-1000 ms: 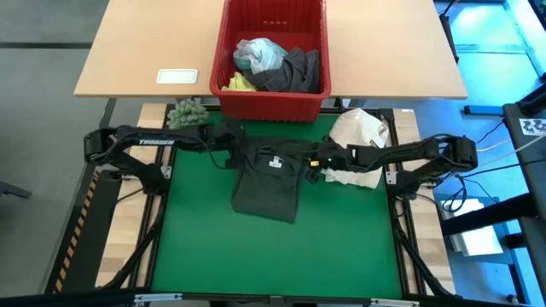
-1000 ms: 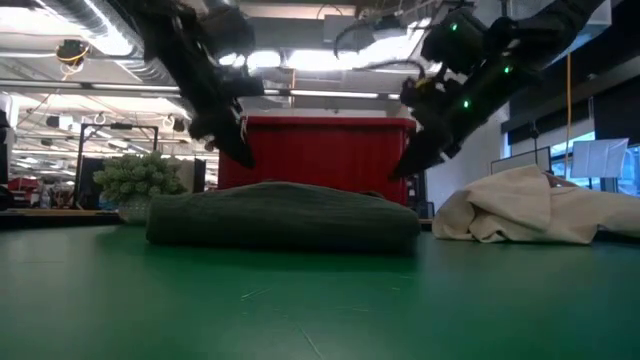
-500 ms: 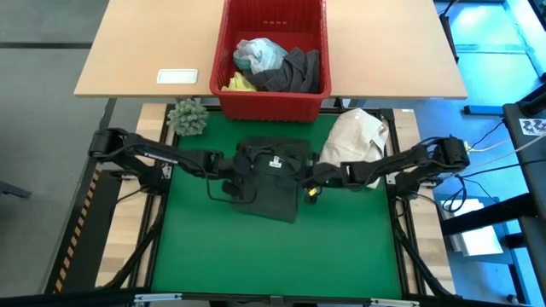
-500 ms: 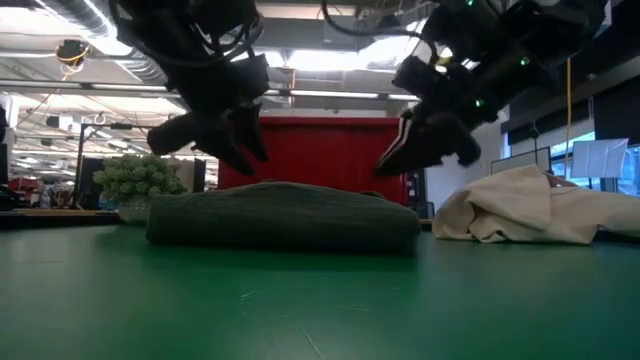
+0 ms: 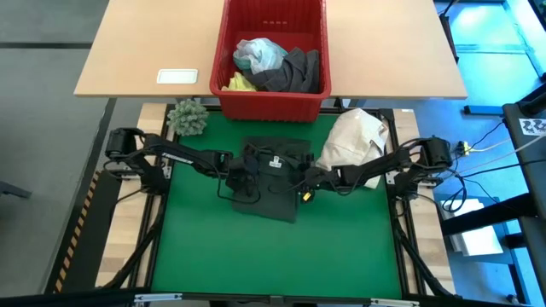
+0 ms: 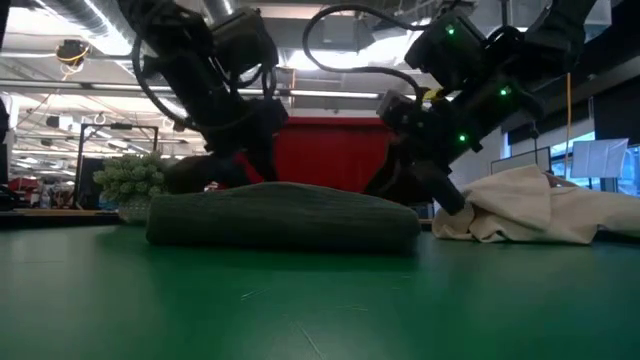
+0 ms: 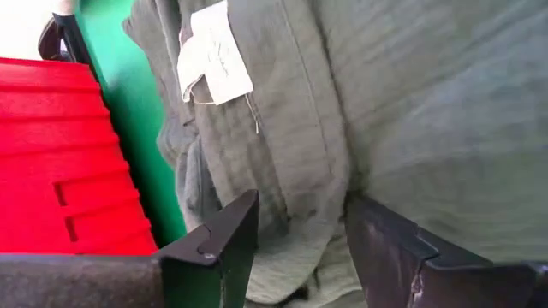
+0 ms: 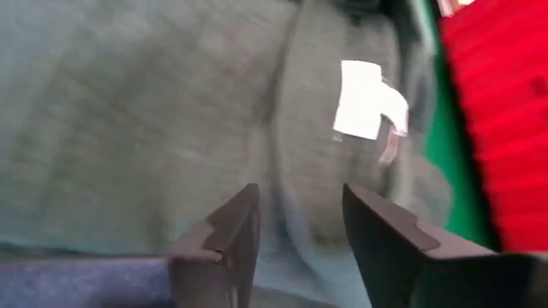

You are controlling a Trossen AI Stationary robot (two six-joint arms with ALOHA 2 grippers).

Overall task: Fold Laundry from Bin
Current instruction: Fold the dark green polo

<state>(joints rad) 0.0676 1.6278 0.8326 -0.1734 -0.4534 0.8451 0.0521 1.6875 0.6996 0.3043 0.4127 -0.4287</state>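
From above, a folded dark green-black garment (image 5: 271,179) lies on the green mat (image 5: 256,256) just before the red bin (image 5: 271,95), which holds more laundry (image 5: 275,66). The left gripper (image 5: 241,177) and right gripper (image 5: 300,182) are over its upper middle.

At table height, both arms press low onto the fold.

Left wrist: jaws apart over cloth, a white label (image 7: 214,53) beyond.

Right wrist: blurred, jaws seemingly apart, nothing clamped.
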